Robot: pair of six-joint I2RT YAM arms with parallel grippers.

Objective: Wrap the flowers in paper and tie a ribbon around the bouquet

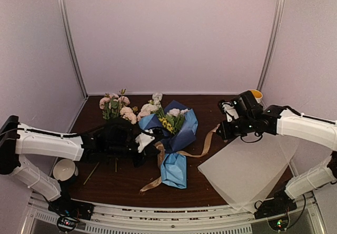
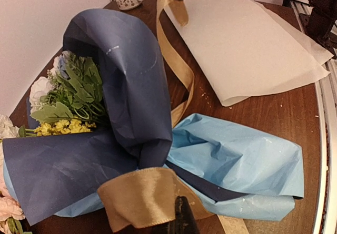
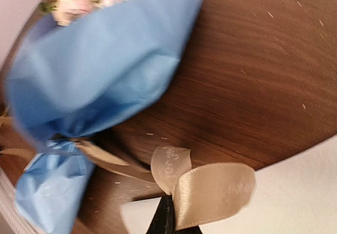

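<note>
The bouquet [image 1: 172, 131] lies mid-table, a cone of blue paper [image 2: 126, 87] with its wide end at the back. The flowers [image 2: 68, 105] show there as white and yellow blooms with green leaves. The tan-gold ribbon [image 1: 202, 149] runs around the cone's narrow waist and trails toward the front edge. My left gripper [image 1: 151, 146] is shut on a folded loop of ribbon [image 2: 139, 197] at the waist, on the cone's left side. My right gripper [image 1: 220, 132] is shut on the ribbon's other end [image 3: 210, 192], lifted to the right of the cone.
Loose pink flowers [image 1: 117, 108] lie at the back left. A pale translucent sheet [image 1: 247, 171] covers the front right under my right arm. A white cup [image 1: 66, 170] stands at the front left and a yellow mug [image 1: 256, 94] at the back right.
</note>
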